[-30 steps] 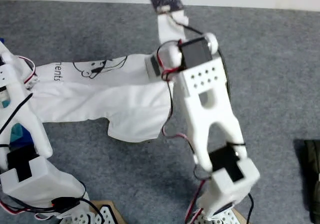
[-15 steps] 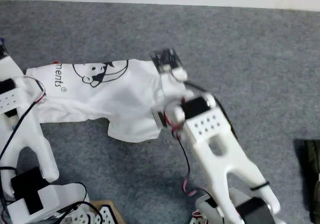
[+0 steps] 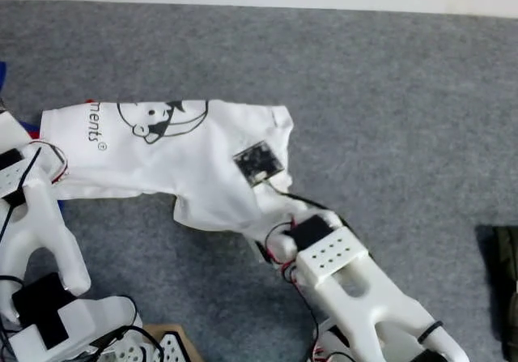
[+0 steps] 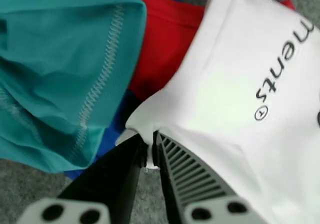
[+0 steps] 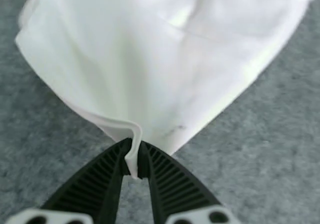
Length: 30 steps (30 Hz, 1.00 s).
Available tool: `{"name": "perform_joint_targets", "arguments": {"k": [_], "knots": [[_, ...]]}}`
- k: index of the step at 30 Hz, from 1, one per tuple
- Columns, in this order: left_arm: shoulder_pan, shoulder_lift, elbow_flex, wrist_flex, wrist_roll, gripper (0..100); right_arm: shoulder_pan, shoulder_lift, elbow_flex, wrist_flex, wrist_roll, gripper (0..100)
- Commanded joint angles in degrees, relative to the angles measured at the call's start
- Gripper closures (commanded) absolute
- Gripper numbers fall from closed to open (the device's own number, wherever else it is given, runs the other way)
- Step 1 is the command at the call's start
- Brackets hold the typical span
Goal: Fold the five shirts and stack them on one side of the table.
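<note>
A white shirt [image 3: 162, 155] with a black printed drawing lies spread at the left-centre of the grey table. In the left wrist view, my left gripper [image 4: 150, 151] is shut on the white shirt's [image 4: 235, 98] folded edge. Beside it sit a teal shirt [image 4: 55, 68], a red shirt [image 4: 162, 38] and a strip of blue cloth [image 4: 107, 141]. My right gripper [image 5: 132, 161] is shut on a thin edge of the white shirt [image 5: 160, 58], just above the carpet. The right arm [image 3: 340, 257] comes in from the near right, over the shirt's near right part.
A dark object [image 3: 506, 281] lies at the right edge of the table. A wooden board [image 3: 166, 342] shows between the arm bases. Bare grey table [image 3: 405, 119] stretches to the right of the shirt and behind it.
The right arm has pulled back from the far side toward the near side. The left arm has drawn back at the left edge. More of the shirt's print and top edge now show.
</note>
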Motion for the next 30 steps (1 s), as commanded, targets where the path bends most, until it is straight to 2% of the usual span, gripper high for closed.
{"name": "perform_joint_targets", "arguments": {"k": [1,10,13,15,19,22,30], "knots": [[-1.19,-2.59,-0.22,-2.73,-0.18,99,-1.54,-1.8,-0.04,-1.8,0.62,99.1],[-1.71,-2.51,-0.04,-4.4,-0.09,99,-1.45,-1.63,1.98,-6.64,0.97,99.1],[-1.71,-2.51,1.01,-4.31,-0.26,98,-2.42,-1.63,4.7,-7.25,5.54,98.6],[-1.54,-2.59,1.89,-4.31,-0.26,91,-3.65,-2.07,5.76,-7.08,6.86,98.5],[-1.36,-2.59,2.59,-4.22,-0.09,69,-4.09,-2.07,5.85,-6.99,6.86,96.1],[-1.63,-2.68,2.33,-4.48,-0.18,62,-3.91,-2.15,5.58,-6.99,6.86,88.8],[-3.03,-3.12,1.63,-4.4,-0.35,66,-2.68,-2.15,-3.21,2.68,7.12,82.4]]}}
